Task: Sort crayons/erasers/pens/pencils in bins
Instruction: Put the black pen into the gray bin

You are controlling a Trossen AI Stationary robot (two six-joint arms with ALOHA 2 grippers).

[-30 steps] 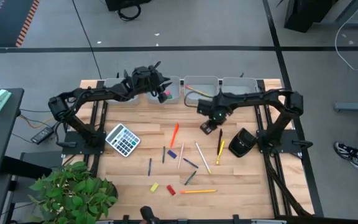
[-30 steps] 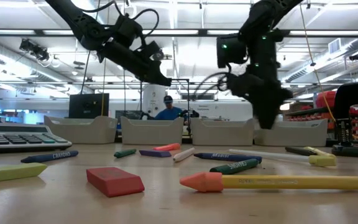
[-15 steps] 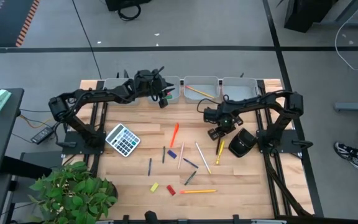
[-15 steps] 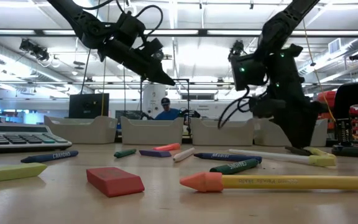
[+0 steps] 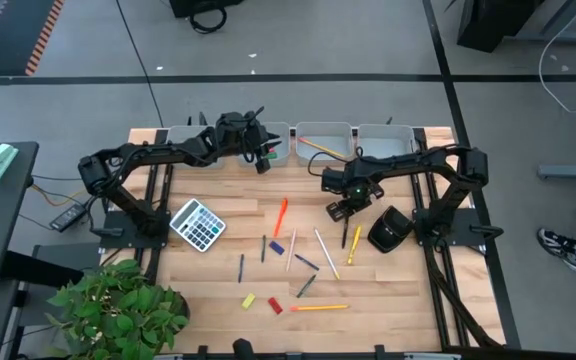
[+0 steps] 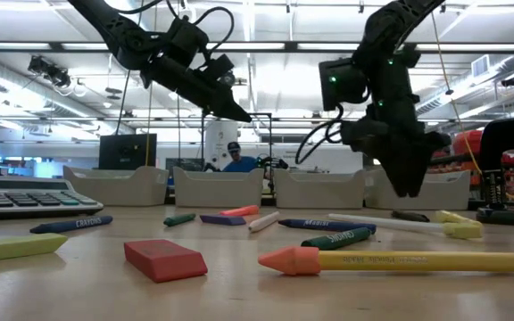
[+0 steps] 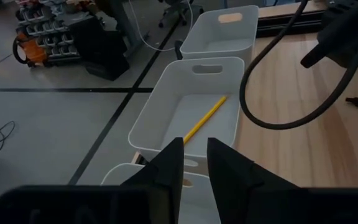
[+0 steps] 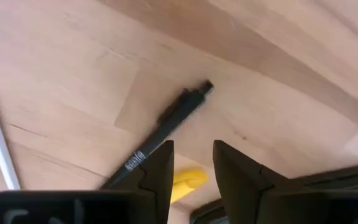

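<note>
Four light-grey bins (image 5: 324, 140) stand in a row at the table's far edge. One of them holds a yellow pencil (image 7: 204, 118). My left gripper (image 5: 262, 155) hovers over the bin second from the left, nearly level, open by a narrow gap with nothing in it (image 7: 194, 167). My right gripper (image 5: 346, 208) points down, open, above a black pen (image 8: 166, 132) and a yellow pen's end (image 8: 188, 179), both lying flat on the wood. Crayons, pencils, a yellow eraser (image 5: 249, 300) and a red eraser (image 5: 276, 306) lie scattered mid-table.
A grey calculator (image 5: 197, 223) lies at the left. A black object (image 5: 388, 230) sits just right of my right gripper. An orange pen (image 5: 281, 212) and a white pencil (image 5: 326, 252) lie mid-table. A plant (image 5: 118, 305) stands at the near left corner. A person shows in the room beyond (image 6: 236, 156).
My right gripper swung toward the table's right and near edge, dipping, then came partly back toward the left, rolling about its own axis as it went. It stays open.
</note>
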